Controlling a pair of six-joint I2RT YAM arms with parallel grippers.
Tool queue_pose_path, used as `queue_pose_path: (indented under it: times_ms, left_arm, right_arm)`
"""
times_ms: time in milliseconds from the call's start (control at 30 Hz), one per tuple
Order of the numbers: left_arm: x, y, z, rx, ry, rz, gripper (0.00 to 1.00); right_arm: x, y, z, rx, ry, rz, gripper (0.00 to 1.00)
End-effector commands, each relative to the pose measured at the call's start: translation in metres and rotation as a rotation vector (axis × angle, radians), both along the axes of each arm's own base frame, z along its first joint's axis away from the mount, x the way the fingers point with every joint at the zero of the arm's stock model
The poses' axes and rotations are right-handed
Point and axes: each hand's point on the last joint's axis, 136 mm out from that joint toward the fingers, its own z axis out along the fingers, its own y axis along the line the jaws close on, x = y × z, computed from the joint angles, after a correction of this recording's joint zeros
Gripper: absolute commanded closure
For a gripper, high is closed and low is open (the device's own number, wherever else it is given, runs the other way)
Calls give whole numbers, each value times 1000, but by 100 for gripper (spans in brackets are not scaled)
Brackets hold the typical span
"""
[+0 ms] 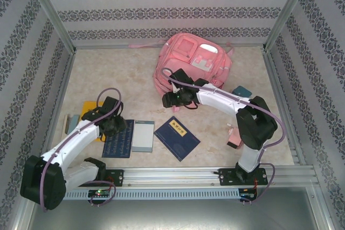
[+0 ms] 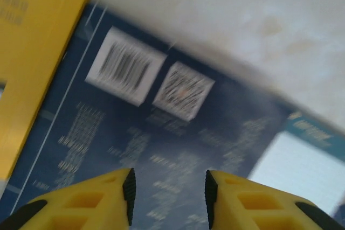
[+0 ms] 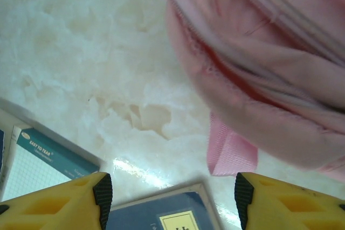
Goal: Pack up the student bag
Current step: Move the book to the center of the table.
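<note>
The student bag (image 1: 194,63), a large pink backpack, lies at the back middle of the table. My right gripper (image 1: 172,99) hovers just off its near-left edge. In the right wrist view that gripper (image 3: 172,197) is open and holds nothing, with the bag's pink fabric (image 3: 259,52) and a strap loop (image 3: 229,154) just ahead. My left gripper (image 1: 115,125) hangs over a dark blue book (image 1: 118,139). Seen from the left wrist, the gripper (image 2: 170,195) is open above the book's barcoded cover (image 2: 126,68), touching nothing.
A lined notepad (image 1: 143,136) lies beside the dark book. A blue book with a yellow label (image 1: 177,137) sits mid-table. A yellow book (image 1: 89,110) lies at the left. A pink item (image 1: 234,138) and a teal one (image 1: 241,90) lie at the right.
</note>
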Motion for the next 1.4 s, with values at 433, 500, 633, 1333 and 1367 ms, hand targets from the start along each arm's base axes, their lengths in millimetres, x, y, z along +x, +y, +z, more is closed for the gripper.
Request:
queue_pose_path:
  times_ms: [433,500,633,1333,1367]
  left_arm:
    - [90,-26,-37,-48,-60,109,75]
    - [114,-28,-36,-30,-69,126,76]
    - [157,-40,-33,-36,-87,127,75]
    - [139,17,-49,-51,87,5,59]
    - [135,16,-50,-62,86,9,59]
  right_arm:
    - [7,46,26,79,-68,8,37]
    - [8,48,26,77,-65,1,37]
    - [7,51,24,82,-55,-11,38]
    - [12,98,-63,174,223,-179,43]
    - [13,101,-65,177,229,-178,44]
